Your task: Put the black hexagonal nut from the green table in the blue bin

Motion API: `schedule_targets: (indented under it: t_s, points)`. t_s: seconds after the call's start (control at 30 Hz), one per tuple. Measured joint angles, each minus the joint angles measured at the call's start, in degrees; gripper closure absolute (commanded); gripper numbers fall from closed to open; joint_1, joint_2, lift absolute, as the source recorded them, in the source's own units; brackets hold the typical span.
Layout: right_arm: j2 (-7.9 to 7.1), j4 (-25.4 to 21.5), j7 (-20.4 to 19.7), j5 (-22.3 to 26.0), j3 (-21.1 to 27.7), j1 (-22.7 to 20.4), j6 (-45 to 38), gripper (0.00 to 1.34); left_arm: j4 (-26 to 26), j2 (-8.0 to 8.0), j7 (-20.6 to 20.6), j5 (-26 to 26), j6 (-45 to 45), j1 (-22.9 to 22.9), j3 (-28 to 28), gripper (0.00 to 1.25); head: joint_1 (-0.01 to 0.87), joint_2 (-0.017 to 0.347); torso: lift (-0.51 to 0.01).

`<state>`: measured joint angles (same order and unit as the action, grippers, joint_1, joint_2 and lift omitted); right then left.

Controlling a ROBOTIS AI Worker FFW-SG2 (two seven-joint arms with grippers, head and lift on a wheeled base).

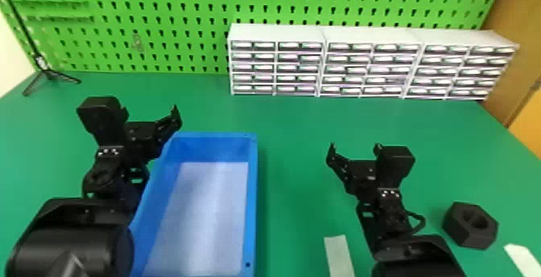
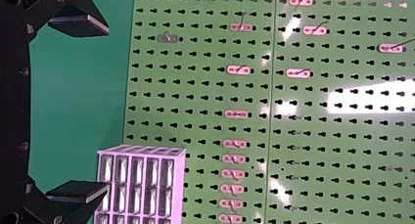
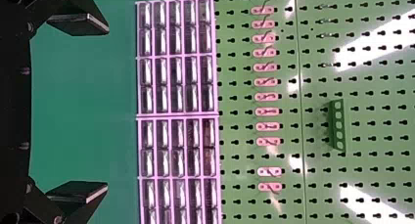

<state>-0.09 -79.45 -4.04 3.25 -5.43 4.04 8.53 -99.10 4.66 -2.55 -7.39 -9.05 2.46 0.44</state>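
Observation:
The black hexagonal nut [image 1: 470,225] lies on the green table [image 1: 290,127] at the right, its hole facing up. My right gripper [image 1: 354,148] is open above the table, farther back and to the left of the nut; its fingers stand apart in the right wrist view, where the gripper [image 3: 100,109] holds nothing. The blue bin [image 1: 251,199] stands left of centre with a pale, bare floor. Over the bin's far left corner area is my left gripper [image 1: 151,111], open; in the left wrist view the gripper [image 2: 100,109] has nothing between its fingers.
White drawer cabinets [image 1: 372,34] line the table's back right, before a green pegboard [image 1: 161,26]. A black tripod stand [image 1: 48,73] is at the back left. Pale strips lie near the front, one [image 1: 339,256] left of the right arm, another [image 1: 522,258] beside the nut.

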Motion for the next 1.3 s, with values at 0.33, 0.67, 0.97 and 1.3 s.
schedule_targets:
  t_s: [0.33, 0.67, 0.97, 1.3]
  points:
    - [0.00, 0.0, 0.0, 0.0, 0.0, 0.0, 0.0, 0.17, 0.0, 0.00, 0.0, -0.1, 0.0, 0.0, 0.0, 0.16, 0.686, 0.028, -0.096]
    - [0.00, 0.0, 0.0, 0.2, -0.1, 0.0, 0.0, 0.17, 0.0, 0.00, 0.0, -0.1, 0.0, 0.0, 0.1, 0.16, 0.686, 0.028, -0.096]
    - [-0.07, -0.1, 0.0, 0.4, -0.2, 0.0, 0.0, 0.17, 0.0, 0.00, 0.0, -0.2, 0.0, 0.0, 0.1, 0.16, 0.686, 0.028, -0.096]
    - [-0.45, -1.1, 0.1, 1.3, -0.2, -0.2, -0.3, 0.17, 0.0, 0.00, 0.0, -0.2, -0.1, 0.1, 0.1, 0.16, 0.686, 0.028, -0.096]
